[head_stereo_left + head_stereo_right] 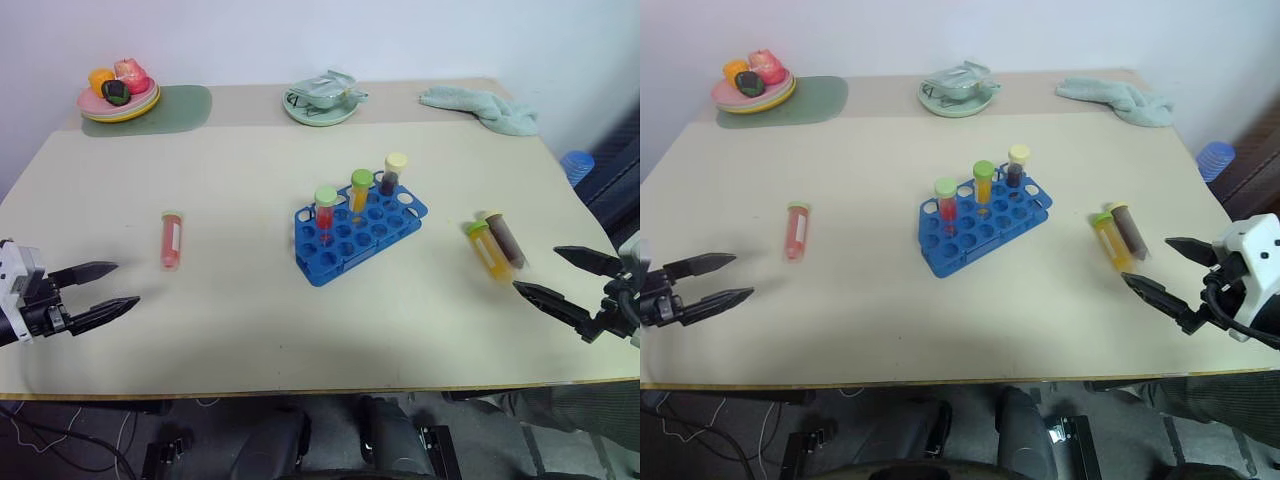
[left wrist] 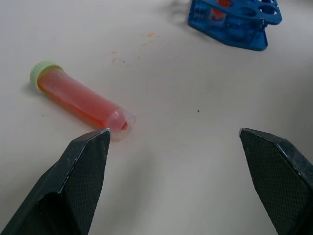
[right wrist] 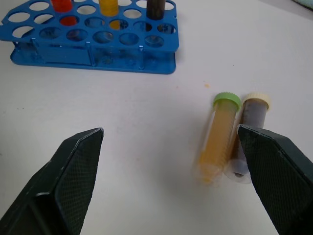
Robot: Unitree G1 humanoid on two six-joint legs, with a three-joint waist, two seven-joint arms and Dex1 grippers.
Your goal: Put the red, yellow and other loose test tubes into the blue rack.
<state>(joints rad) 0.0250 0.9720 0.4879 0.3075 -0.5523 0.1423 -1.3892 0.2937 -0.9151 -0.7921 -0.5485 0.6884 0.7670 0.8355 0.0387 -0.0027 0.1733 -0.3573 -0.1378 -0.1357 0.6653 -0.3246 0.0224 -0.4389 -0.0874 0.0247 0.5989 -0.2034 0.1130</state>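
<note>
- The blue rack (image 1: 360, 232) stands near the middle of the desk (image 1: 250, 300), turned at an angle, with most of its holes open.
- 3 tubes already stand upright along its far row: a red tube with a green cap (image 1: 326, 214), an orange-yellow tube with a green cap (image 1: 360, 192) and a dark tube with a pale yellow cap (image 1: 393, 173).
- 3 tubes lie loose on the desk, so by my count the job is about half done.
- The loose red tube (image 1: 172, 240) lies well to the left of the rack, cap toward the far side, just ahead of the left pincer (image 1: 105, 291).
- The loose yellow tube (image 1: 485, 250) and a loose dark tube (image 1: 506, 240) lie side by side, touching, to the right of the rack and just ahead of the right pincer (image 1: 560, 280).
- Both pincers hover low over the left and right sides of the desk with their fingers spread wide apart, and neither holds anything.
- What is left, as I judge it: pick up each of the 3 lying tubes, turn it upright and seat it in a free hole.
</note>
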